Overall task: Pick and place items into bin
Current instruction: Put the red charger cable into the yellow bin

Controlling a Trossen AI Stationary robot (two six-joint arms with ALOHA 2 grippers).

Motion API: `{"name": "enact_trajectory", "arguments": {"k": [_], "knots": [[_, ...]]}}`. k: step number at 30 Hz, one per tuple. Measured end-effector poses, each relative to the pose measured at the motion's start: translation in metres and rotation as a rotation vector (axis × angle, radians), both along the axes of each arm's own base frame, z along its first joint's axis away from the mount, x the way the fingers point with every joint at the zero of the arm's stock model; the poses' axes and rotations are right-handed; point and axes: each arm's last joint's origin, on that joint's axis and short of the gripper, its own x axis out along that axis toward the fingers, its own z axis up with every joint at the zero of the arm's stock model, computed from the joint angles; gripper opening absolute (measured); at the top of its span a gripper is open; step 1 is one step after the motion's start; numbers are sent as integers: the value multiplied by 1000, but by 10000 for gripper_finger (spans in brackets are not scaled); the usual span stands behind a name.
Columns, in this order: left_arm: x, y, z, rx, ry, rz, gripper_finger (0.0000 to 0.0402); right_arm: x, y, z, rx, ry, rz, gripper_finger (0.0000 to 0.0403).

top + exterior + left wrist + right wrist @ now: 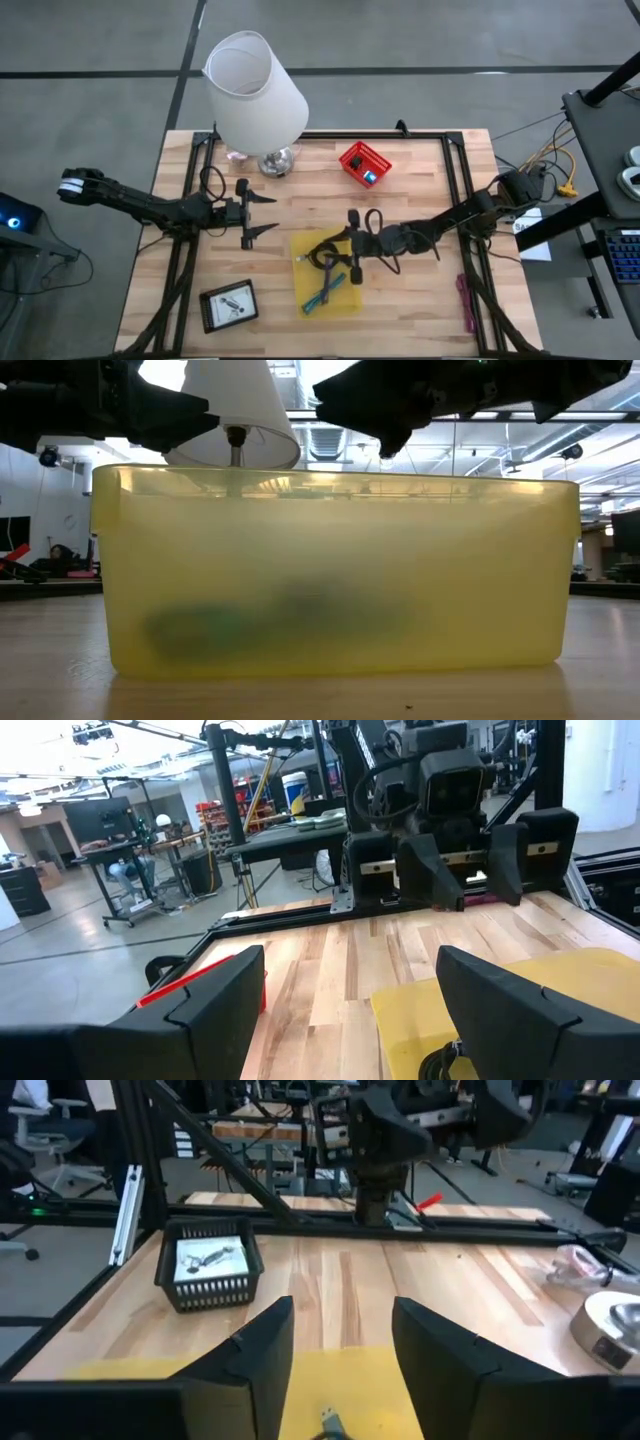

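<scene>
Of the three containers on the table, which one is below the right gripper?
The yellow bin, near the table's middle. The right gripper hangs over it with fingers apart. The red basket sits farther back, and the black tray lies toward the left front corner.

Robotics lab: exposed ceiling ducts (330, 435), equipment-laden workbenches (290, 830), metal frames (130, 1190).

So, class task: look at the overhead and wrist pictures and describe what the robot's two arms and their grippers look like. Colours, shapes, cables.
Both arms are dark, slim and jointed. The left arm has a white band at its outer end, and the right arm has yellow and orange cables by its base. The left gripper and the right gripper each end in two black, angular, wedge-shaped fingers.
</scene>
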Motion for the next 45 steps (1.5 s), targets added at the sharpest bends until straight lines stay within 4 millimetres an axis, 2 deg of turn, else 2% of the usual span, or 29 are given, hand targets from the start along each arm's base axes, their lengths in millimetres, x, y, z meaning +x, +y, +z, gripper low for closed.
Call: {"name": "enact_trajectory", "arguments": {"k": [4, 6, 10, 14, 18, 22, 28, 34, 41, 45], "knots": [[0, 0, 0, 0, 0, 0, 279, 3, 2, 6, -15, -6, 12, 168], [0, 0, 0, 0, 0, 0, 279, 3, 5, 8, -90, 33, 62, 171], [0, 0, 0, 0, 2, 0, 279, 4, 19, 9, -212, 154, 156, 173], [0, 0, 0, 0, 1, 0, 279, 4, 35, 15, -253, 290, 208, 172], [0, 0, 0, 0, 1, 0, 279, -4, 51, 23, -269, 502, 264, 171], [0, 0, 0, 0, 0, 0, 279, -22, 64, 28, -206, 760, 257, 165], [0, 0, 0, 0, 0, 0, 279, -53, 84, 34, -2, 1044, 143, 152], [0, 0, 0, 0, 0, 0, 279, -77, 96, 27, 138, 1170, -32, 142], [0, 0, 0, 0, 0, 0, 279, -105, 111, 15, 217, 1341, -70, 133], [0, 0, 0, 0, 0, 0, 279, -116, 115, 9, 307, 1377, -206, 127]]}}
